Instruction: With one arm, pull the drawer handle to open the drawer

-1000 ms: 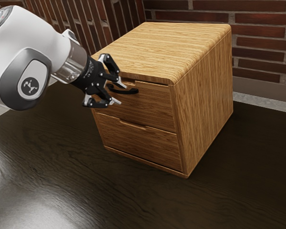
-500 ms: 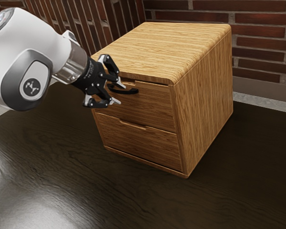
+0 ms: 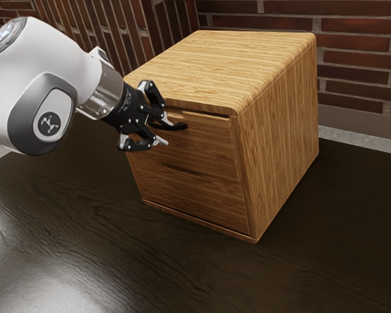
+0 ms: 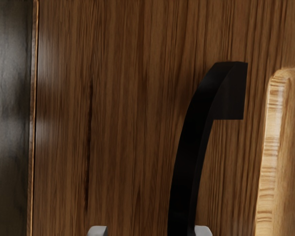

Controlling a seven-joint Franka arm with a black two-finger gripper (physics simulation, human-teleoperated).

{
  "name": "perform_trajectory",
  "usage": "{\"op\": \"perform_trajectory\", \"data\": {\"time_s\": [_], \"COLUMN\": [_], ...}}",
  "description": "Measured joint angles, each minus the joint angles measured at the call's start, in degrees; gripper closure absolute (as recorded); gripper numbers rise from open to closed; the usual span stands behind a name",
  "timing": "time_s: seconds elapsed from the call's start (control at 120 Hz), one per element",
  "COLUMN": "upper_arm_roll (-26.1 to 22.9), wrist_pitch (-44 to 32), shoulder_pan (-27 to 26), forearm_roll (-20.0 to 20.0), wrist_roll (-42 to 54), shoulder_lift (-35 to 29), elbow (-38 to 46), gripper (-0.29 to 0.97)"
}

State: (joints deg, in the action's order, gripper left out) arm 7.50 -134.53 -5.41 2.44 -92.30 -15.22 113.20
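Note:
A wooden two-drawer cabinet (image 3: 274,137) stands on the dark table. Its top drawer (image 3: 208,140) carries a black curved handle (image 3: 176,126); the drawer front looks flush with the cabinet face. My gripper (image 3: 161,130) is around the middle of the handle, open, one finger above the bar and one below it. In the wrist view the handle (image 4: 196,147) curves across the drawer front (image 4: 113,123), and it runs down close beside one of my grey fingertips (image 4: 201,230) without being clamped.
The lower drawer (image 3: 195,189) has a recessed slot grip (image 3: 182,171). A brick wall (image 3: 365,59) runs behind the cabinet. The dark table (image 3: 117,261) stretches out in front and to both sides.
My hand has moved a little toward the cabinet face, so the fingers now straddle the handle more deeply. The cabinet has not shifted.

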Motion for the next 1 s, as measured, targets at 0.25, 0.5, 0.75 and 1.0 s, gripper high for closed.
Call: {"op": "perform_trajectory", "data": {"time_s": [0.25, 0.5, 0.75, 1.0], "upper_arm_roll": [0.06, 0.13, 0.34, 0.41], "wrist_pitch": [0.31, 0.73, 1.01, 1.1], "shoulder_pan": [0.02, 0.0, 0.04, 0.13], "forearm_roll": [-0.05, -0.07, -0.05, -0.07], "wrist_roll": [0.1, 0.37, 0.58, 0.71], "shoulder_lift": [-0.1, -1.09, -3.31, -6.57], "elbow": [0.01, 0.68, 2.71, 5.37], "gripper": [0.66, 0.73, 0.76, 0.76]}}
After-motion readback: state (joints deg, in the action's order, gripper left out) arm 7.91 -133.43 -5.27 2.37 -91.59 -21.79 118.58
